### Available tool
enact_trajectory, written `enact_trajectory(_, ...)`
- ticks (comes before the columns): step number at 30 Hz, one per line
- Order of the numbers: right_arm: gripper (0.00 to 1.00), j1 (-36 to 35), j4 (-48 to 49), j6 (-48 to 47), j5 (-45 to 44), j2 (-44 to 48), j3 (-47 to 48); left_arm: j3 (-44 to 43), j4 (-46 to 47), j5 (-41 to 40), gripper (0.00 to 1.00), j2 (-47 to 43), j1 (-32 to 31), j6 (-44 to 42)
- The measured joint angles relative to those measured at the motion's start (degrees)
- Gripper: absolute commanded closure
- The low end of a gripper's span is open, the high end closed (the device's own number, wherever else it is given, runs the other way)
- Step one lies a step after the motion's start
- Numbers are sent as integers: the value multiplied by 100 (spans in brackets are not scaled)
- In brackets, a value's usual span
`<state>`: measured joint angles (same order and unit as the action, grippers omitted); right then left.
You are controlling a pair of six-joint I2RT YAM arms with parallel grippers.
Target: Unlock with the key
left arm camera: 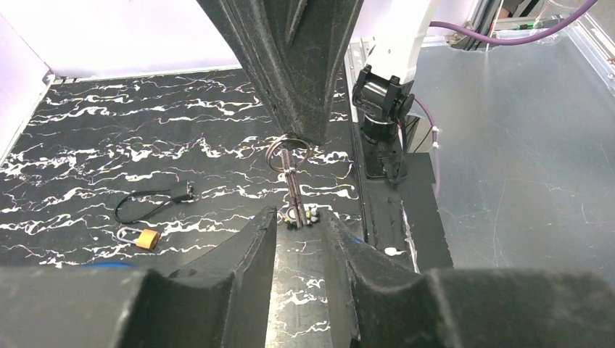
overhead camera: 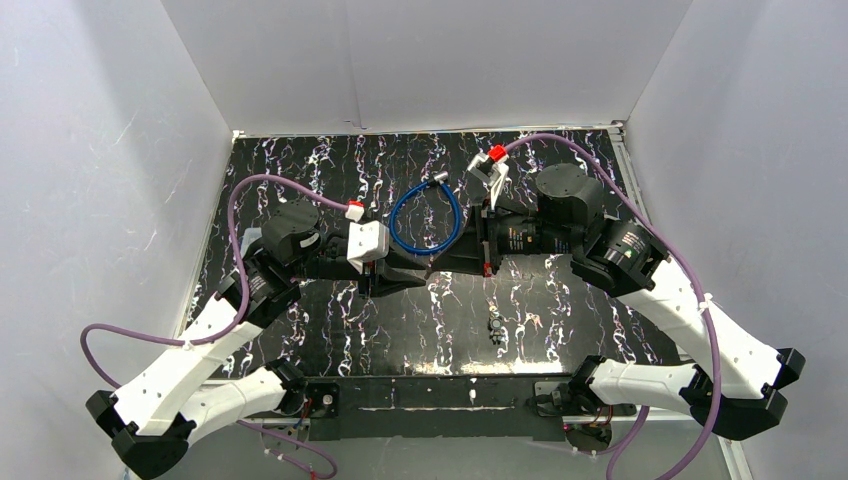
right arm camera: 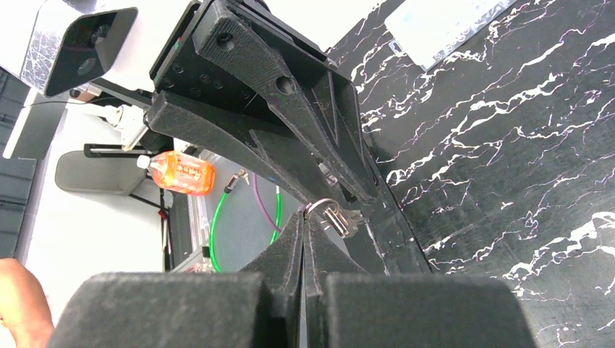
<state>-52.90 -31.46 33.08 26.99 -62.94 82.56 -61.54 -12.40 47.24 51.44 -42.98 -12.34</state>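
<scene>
Left wrist view: right gripper (left arm camera: 296,135) clenched on the ring (left arm camera: 288,151), left gripper (left arm camera: 299,219) released astride the key (left arm camera: 292,190), likely a handover, needing a square pinch next.

Nothing legible anywhere: the orange bottle (right arm camera: 178,172) carries a label, but it blurs (print too small).

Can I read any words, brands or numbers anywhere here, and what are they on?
Nothing here is readable.
Orange bottle: label too blurred.
Wrist sticker: print too small.
Padlock and keys: no legible marking.
</scene>
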Motion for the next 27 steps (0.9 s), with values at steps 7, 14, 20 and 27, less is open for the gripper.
enact_trajectory(7, 99, 0, -2, 0, 22, 0, 0, 0, 40, -38, 66, 24, -1, -31)
enact_trajectory(14, 99, 0, -1, 0, 66, 0, 0, 0, 48, -28, 67, 131, -8, -52)
enact_trajectory(20, 99, 0, 0, 0, 102, 3, 0, 7, 116, 18, 92, 184, -11, -44)
enact_trajectory(27, 99, 0, 36, -2, 59, 175, -214, 4, 24, 124, 100, 175, -28, -132)
